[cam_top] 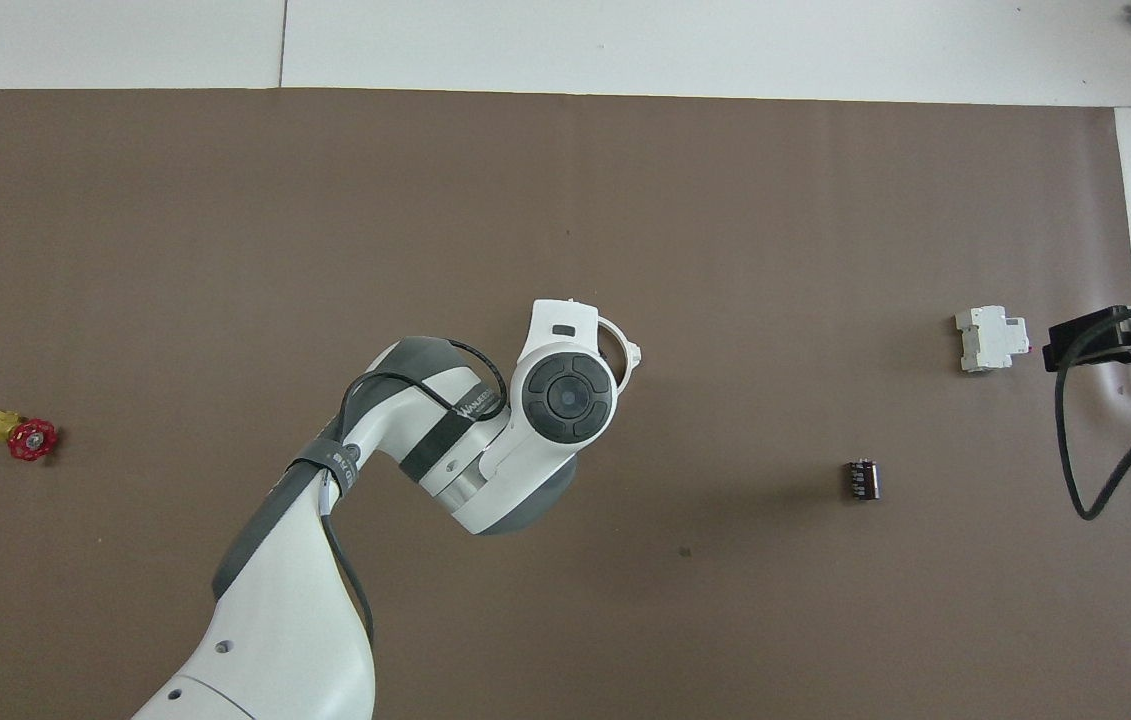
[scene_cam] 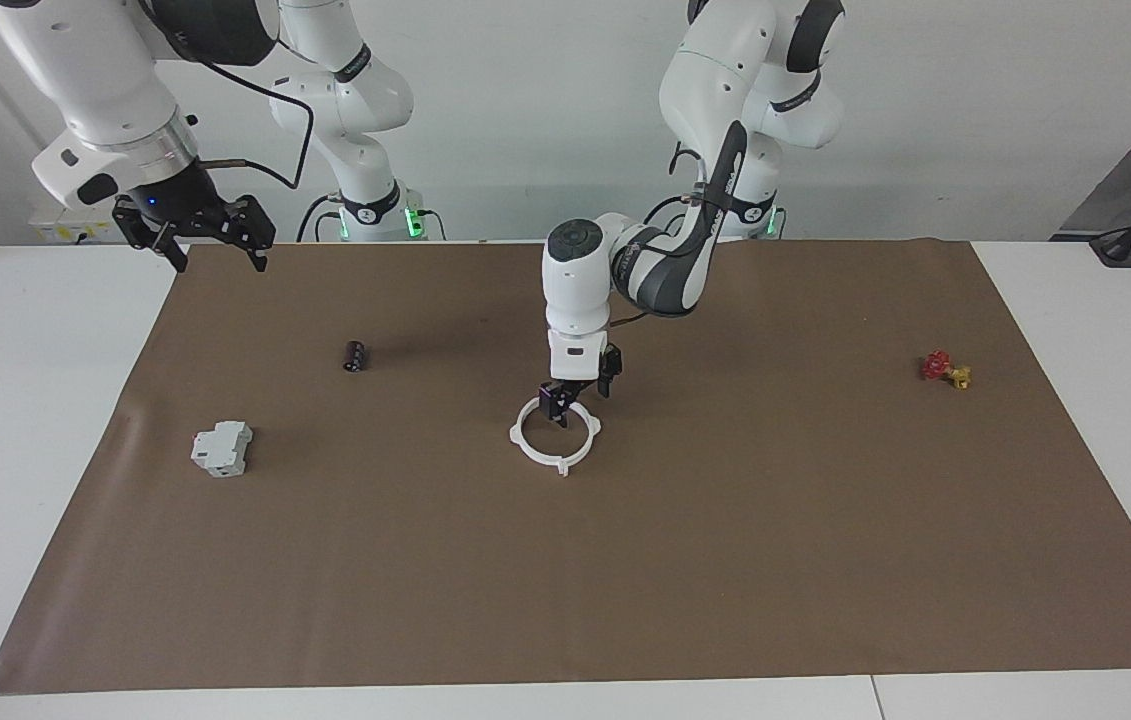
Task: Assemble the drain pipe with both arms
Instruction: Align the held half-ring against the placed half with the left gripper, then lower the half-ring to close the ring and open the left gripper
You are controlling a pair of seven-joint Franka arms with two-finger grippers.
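Both left hand (scene_cam: 577, 398) fingers spread wide over drain pipe (scene_cam: 555, 437), empty

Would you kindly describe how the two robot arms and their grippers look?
Both arms are glossy white with dark grey joint bands. The left arm carries a dark strap and thin black cable; the right arm has a silver wrist ring and looping black cable. The left gripper and right gripper are black.

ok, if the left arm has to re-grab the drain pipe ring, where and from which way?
Probably straight down, pinching the thin rim across its wall, one finger inside the ring. The drain pipe lies flat on the brown mat, so only the rim offers a hold. The left gripper, open, hangs over the robot-side arc; the right gripper waits, open.
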